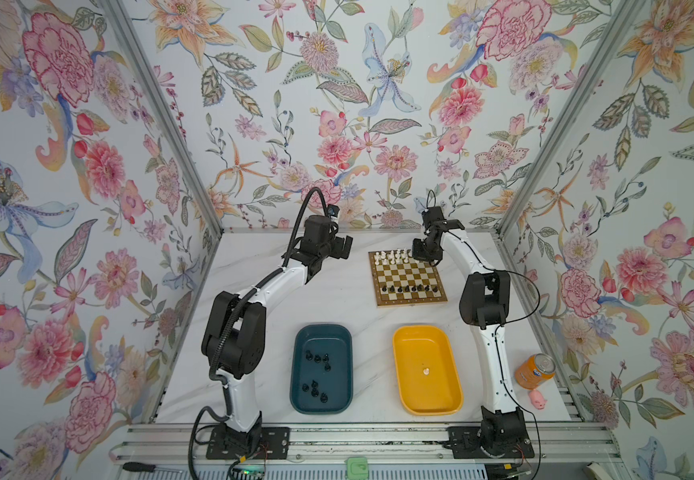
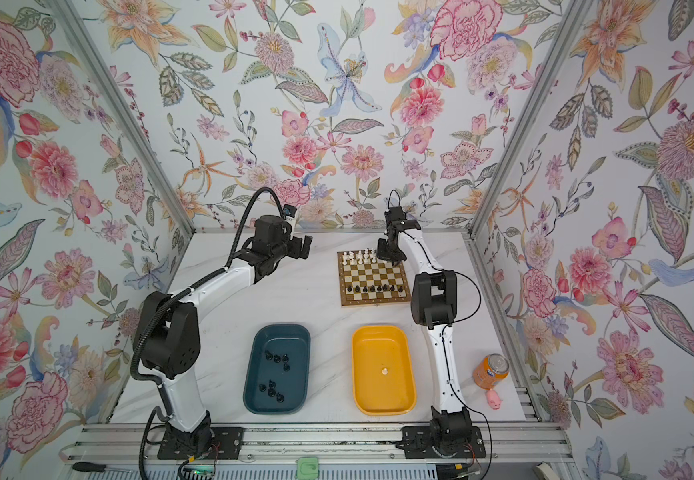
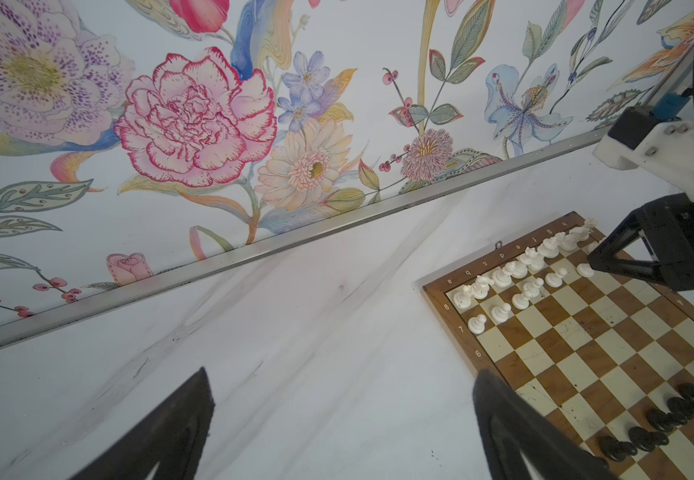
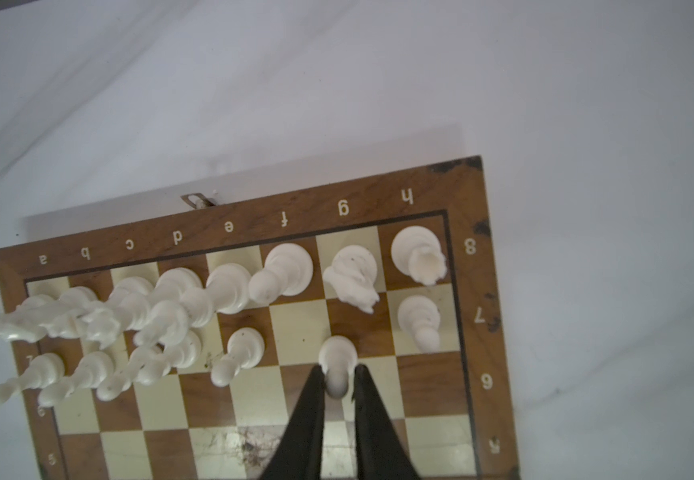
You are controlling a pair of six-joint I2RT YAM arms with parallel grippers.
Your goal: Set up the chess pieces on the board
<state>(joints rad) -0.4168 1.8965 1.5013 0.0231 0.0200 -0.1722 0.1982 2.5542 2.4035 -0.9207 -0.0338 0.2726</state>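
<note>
Marble tbl (image 1: pixel 337 307): board (image 1: pixel 413 301), teal tray (image 1: pixel 328 340), yellow tray (image 1: pixel 424 345), orange can (image 1: pixel 534 370), pink pig toy (image 1: pixel 538 400).

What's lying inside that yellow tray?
One small white chess piece lies near the middle of the yellow tray; the rest of its floor is bare. Nothing covers it in both top views, so nothing is hidden.

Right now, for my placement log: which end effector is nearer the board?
Right: the right end effector pinches a white pawn on the board; left end effector hangs beside it.
</note>
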